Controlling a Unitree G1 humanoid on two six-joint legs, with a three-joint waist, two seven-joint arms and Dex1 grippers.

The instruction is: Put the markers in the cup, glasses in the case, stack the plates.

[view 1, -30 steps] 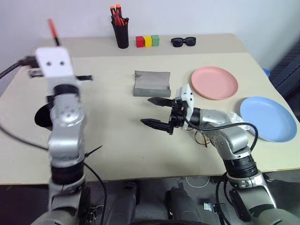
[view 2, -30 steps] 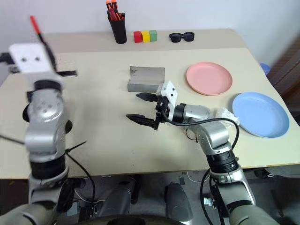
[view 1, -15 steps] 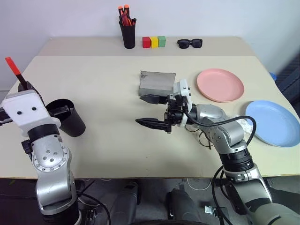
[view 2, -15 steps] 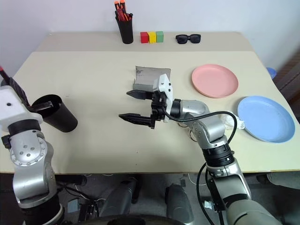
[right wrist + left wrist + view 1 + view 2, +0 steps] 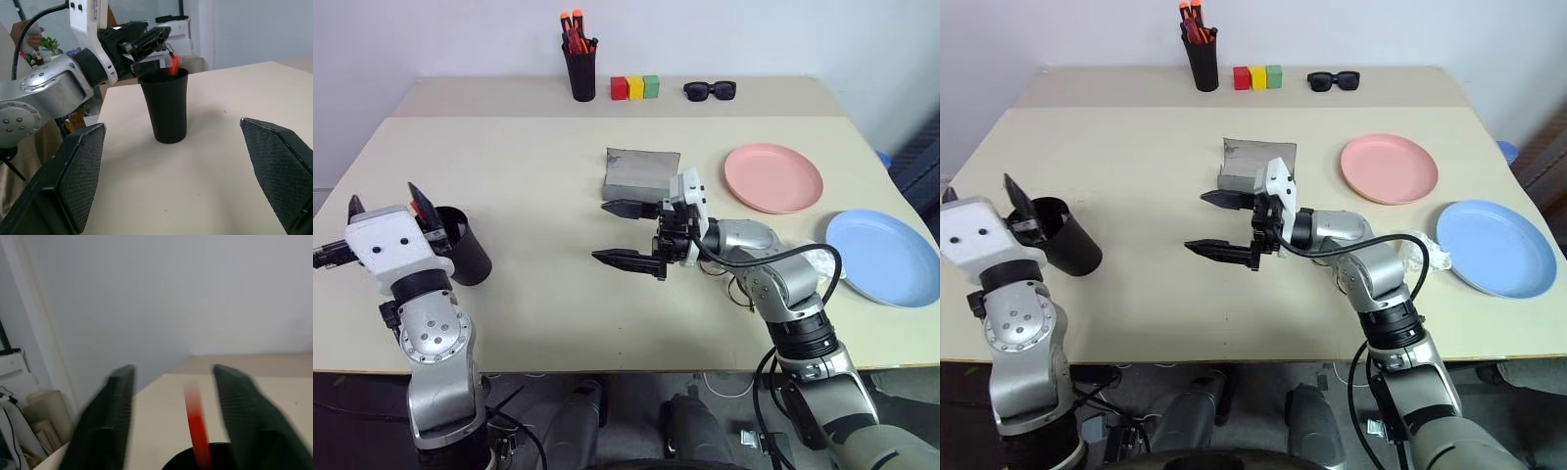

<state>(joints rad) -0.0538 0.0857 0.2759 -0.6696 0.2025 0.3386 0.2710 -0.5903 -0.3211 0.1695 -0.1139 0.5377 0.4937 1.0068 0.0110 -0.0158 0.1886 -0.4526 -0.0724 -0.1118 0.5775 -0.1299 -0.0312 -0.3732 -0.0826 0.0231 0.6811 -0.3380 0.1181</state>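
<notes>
The squat black cup (image 5: 465, 253) stands near the table's left edge. My left gripper (image 5: 384, 199) is right at its rim, open. The red marker (image 5: 197, 423) is loose between the fingers, blurred, its lower end at the cup's mouth (image 5: 167, 73). My right gripper (image 5: 604, 233) hovers open and empty at mid-table, pointing left toward the cup. The grey case (image 5: 641, 173) lies open just behind it. The glasses (image 5: 736, 291) are mostly hidden under my right forearm. The pink plate (image 5: 773, 176) and the blue plate (image 5: 886, 257) lie apart at the right.
At the back edge stand a tall black pen cup (image 5: 578, 67) with orange-red pens, three coloured blocks (image 5: 635, 87) and black sunglasses (image 5: 710, 90). The table edge runs close to the cup's left.
My left hand came down at the cup's left, then its gripper opened and let go of the red marker, which now drops into the cup. The right arm has stayed put.
</notes>
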